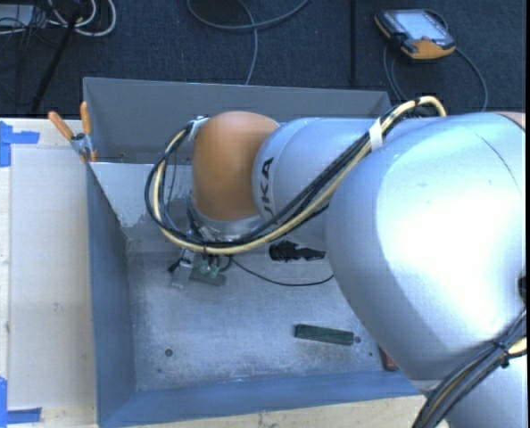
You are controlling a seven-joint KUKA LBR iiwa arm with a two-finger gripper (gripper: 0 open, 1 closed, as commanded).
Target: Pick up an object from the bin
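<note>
Grey bin [113,328] holds a dark green bar [324,334] and black piece [293,253].

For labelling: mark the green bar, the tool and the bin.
green bar [323,333]: camera view, middle of its top face.
tool [198,268]: camera view, its lower end.
bin [111,328]: camera view, left wall.

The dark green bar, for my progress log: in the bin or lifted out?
In the bin: the dark green bar lies flat on its floor, away from the gripper.

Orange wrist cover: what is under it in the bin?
The gripper juts out beneath it, down near the grey bin floor. Anything directly under the orange cover is hidden.
</note>
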